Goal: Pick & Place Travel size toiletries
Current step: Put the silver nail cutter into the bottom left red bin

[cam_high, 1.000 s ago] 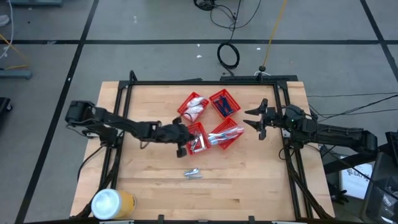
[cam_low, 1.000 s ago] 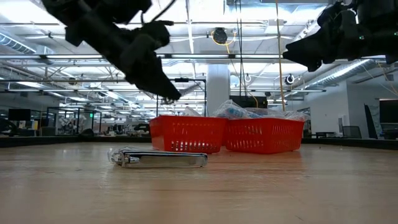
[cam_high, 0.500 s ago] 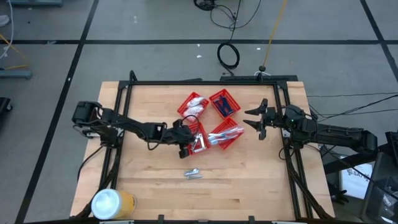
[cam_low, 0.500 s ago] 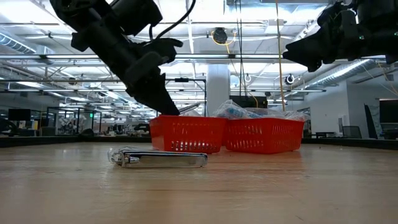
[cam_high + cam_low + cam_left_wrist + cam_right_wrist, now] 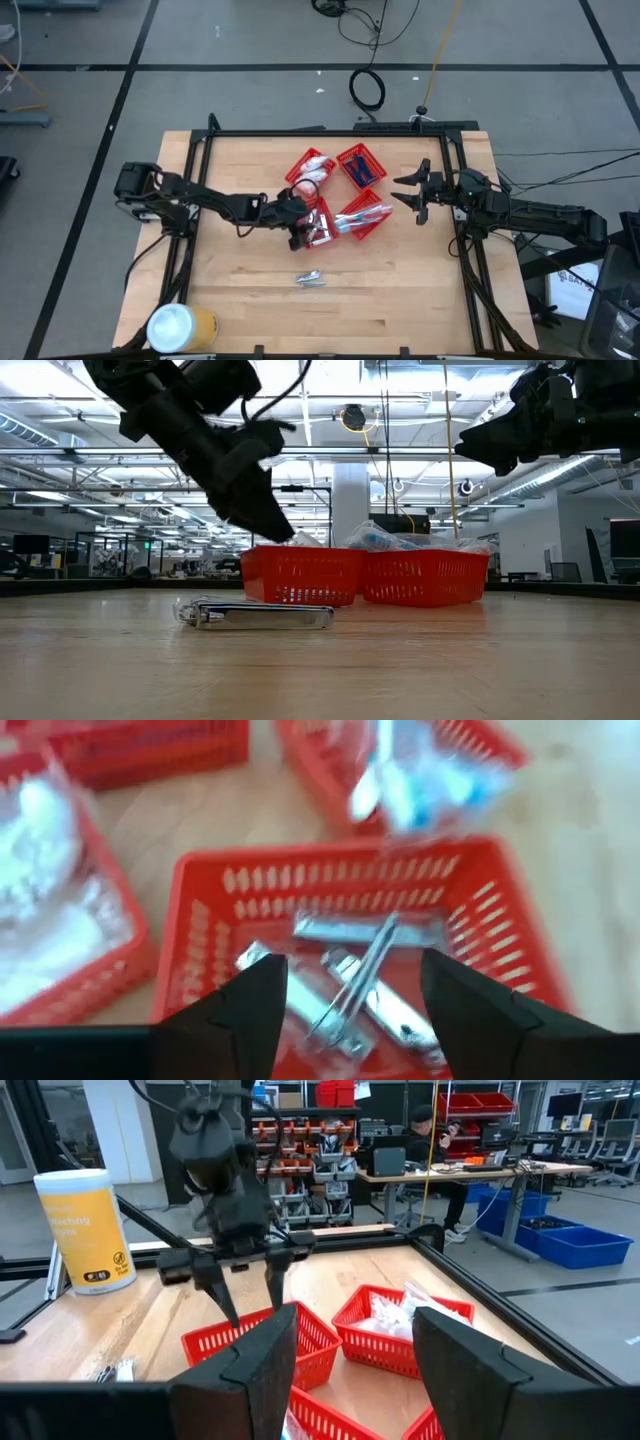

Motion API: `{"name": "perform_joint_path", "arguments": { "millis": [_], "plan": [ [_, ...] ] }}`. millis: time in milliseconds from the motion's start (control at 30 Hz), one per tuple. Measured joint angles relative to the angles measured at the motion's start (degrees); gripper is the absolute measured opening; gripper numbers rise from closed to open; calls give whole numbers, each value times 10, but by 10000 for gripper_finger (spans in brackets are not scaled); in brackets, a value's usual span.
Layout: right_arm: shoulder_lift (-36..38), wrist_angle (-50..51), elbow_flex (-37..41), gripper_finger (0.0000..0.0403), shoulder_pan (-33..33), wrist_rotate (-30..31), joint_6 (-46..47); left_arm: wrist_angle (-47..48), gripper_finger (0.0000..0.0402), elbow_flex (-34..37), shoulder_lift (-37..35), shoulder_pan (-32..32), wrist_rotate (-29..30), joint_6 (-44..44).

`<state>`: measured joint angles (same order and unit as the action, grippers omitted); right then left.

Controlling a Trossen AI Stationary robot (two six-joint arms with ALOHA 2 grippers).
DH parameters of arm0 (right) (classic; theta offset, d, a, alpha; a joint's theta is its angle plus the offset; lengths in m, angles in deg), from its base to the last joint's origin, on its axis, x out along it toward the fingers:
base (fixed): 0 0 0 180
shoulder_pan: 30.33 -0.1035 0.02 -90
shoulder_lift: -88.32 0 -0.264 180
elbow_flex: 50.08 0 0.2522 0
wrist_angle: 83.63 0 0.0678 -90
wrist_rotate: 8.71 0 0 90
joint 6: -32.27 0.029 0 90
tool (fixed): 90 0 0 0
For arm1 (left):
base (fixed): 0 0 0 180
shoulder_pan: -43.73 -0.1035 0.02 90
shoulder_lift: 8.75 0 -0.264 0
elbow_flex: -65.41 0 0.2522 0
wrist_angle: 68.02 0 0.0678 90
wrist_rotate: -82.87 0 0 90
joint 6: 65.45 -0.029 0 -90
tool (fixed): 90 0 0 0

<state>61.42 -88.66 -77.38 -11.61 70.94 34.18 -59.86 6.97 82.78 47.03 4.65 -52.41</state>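
A light wooden table top (image 5: 240,290) is seen at the centre of the high view, bordered by a black metal frame (image 5: 320,131). Grey floor (image 5: 250,95) divided by dark lines surrounds it; a coiled black cable (image 5: 367,89) lies at the upper centre. In the low view, a ceiling of trusses and strip lights (image 5: 400,430) and a white column (image 5: 351,495) are shown. Desks (image 5: 450,1175), shelving (image 5: 300,1145) and blue bins (image 5: 575,1245) are visible in the right wrist view.
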Motion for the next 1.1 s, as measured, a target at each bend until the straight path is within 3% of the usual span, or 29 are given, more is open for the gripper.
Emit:
{"name": "perform_joint_path", "arguments": {
  "millis": [200,400,733,1100],
  "plan": [
    [-1,2,0,187,0,0,0,0,233,0,-48,34,-47,10],
    [-1,2,0,187,0,2,-3,76,234,-55,-65,101,-40,-2],
    [-1,2,0,187,0,2,-8,223,234,-156,0,190,12,69],
    [-1,2,-1,187,0,1,-9,234,234,-168,93,231,7,138]
  ]
}}
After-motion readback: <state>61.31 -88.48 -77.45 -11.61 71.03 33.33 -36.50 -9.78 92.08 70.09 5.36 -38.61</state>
